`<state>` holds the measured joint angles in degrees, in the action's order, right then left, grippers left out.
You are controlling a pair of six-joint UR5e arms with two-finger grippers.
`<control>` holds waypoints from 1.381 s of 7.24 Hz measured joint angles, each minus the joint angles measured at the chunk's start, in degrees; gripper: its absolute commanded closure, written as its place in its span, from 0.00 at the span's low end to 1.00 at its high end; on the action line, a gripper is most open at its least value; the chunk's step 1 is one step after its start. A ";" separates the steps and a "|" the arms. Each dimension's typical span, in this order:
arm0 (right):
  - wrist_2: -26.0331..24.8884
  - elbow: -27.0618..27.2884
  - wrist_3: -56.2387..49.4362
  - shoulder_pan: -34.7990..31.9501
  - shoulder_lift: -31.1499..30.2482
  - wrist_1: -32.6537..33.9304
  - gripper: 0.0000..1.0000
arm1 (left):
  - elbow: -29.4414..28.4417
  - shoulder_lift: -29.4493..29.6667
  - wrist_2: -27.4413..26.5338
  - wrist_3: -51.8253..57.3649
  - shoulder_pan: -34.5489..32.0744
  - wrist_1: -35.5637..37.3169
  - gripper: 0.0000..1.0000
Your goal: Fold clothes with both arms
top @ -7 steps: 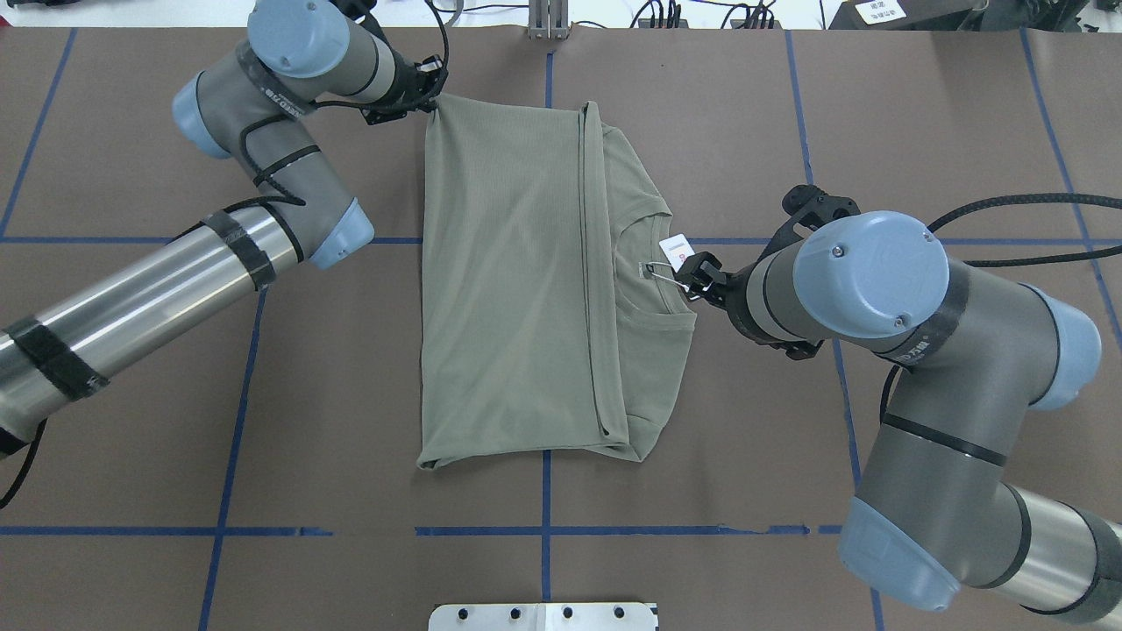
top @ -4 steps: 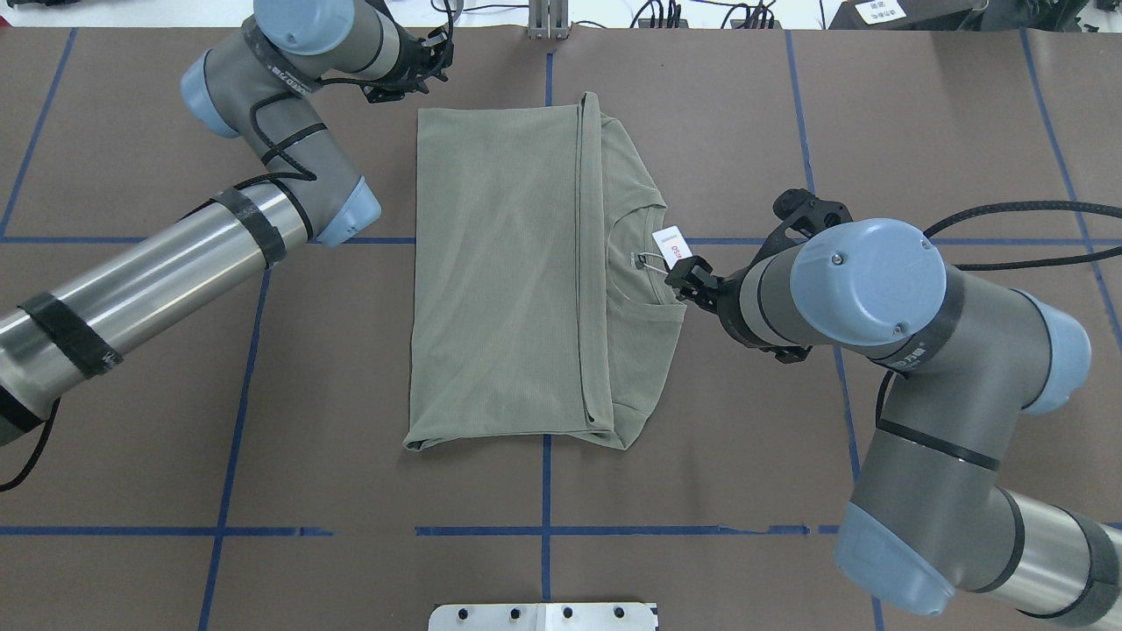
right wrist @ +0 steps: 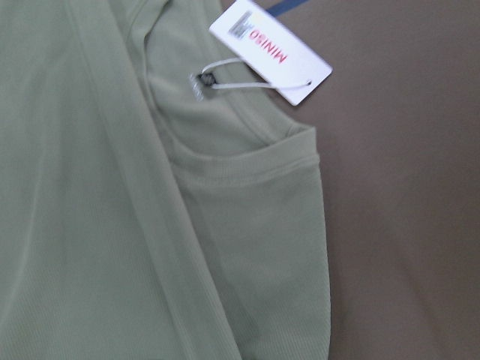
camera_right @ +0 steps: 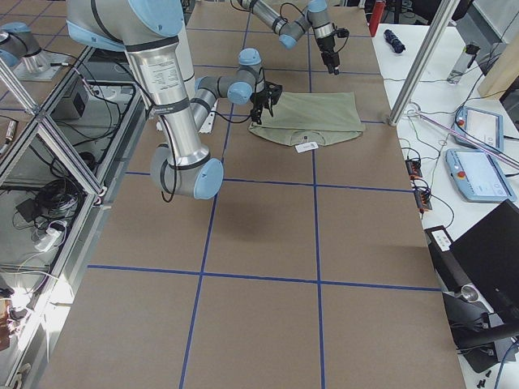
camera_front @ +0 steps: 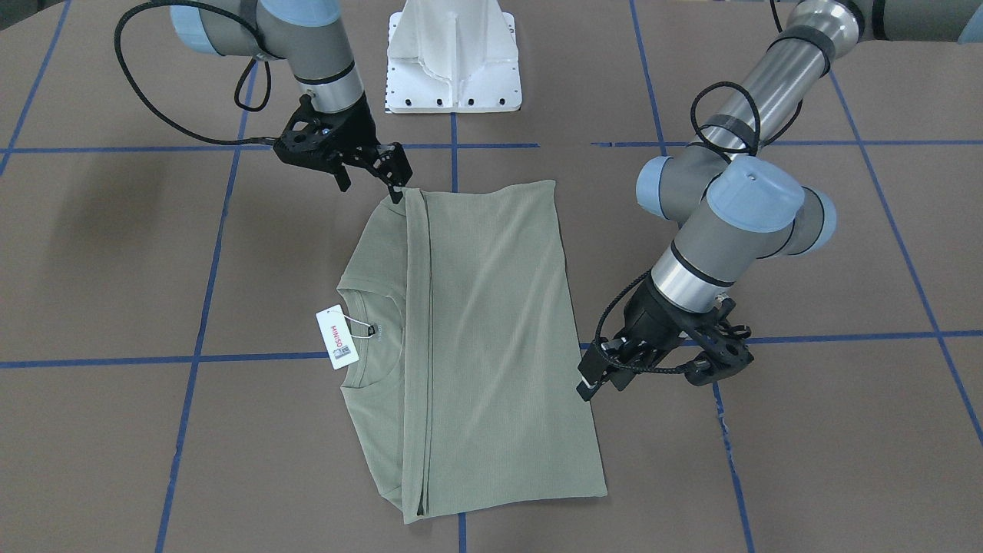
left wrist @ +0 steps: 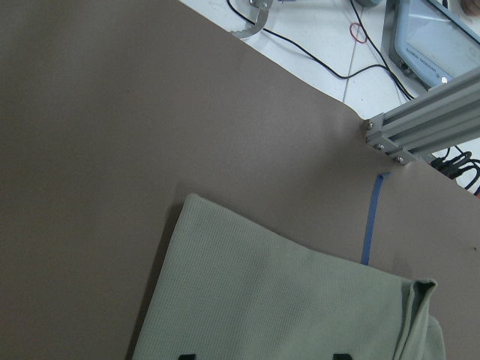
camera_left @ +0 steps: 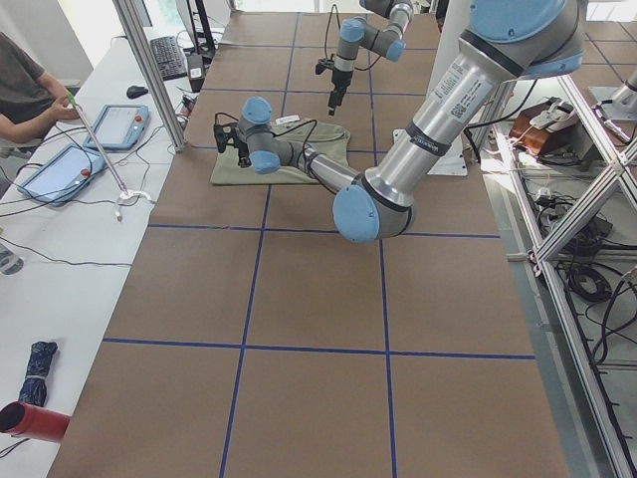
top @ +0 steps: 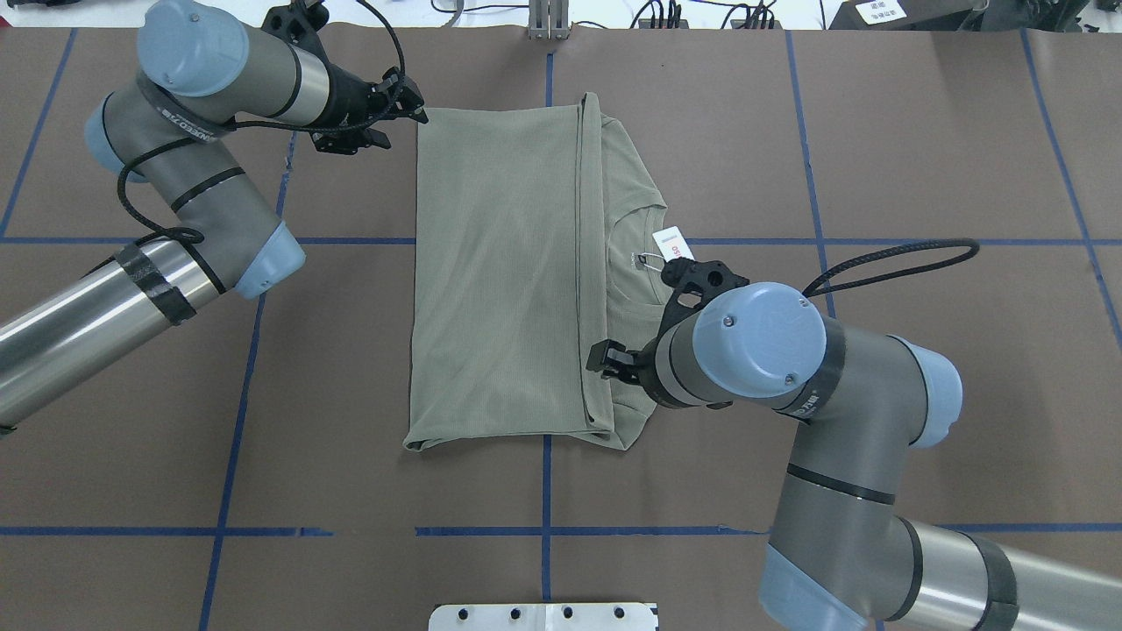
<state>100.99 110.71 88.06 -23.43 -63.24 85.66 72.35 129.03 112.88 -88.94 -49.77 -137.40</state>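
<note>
Hang tag (camera_front: 335,347) reads MINISO — left claw (top: 401,116), right claw (camera_front: 370,187) both spread, empty.

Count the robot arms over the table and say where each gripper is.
2. The left gripper is beside the shirt's far left corner; the right gripper hangs by its folded edge, on the robot's side. None seems hidden.

Overhead and front-facing views face each other, sharing the shirt (top: 500,280) (wrist cameras nearest).
</note>
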 measured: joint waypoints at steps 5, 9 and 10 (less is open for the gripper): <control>3.55 -2.90 -8.39 1.42 3.81 -0.35 0.00 | 0.39 -0.77 0.12 0.00 0.28 -0.07 0.32; 3.48 -6.83 -28.01 2.11 6.88 5.00 0.01 | 0.37 -1.12 0.15 0.00 0.40 -0.07 0.32; 3.45 -7.01 -31.61 2.30 8.04 7.76 0.15 | 0.35 -1.19 0.15 -0.02 0.43 -0.07 0.32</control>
<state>104.44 103.70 56.44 -21.13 -55.20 93.41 72.69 127.84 113.03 -88.97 -49.34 -137.46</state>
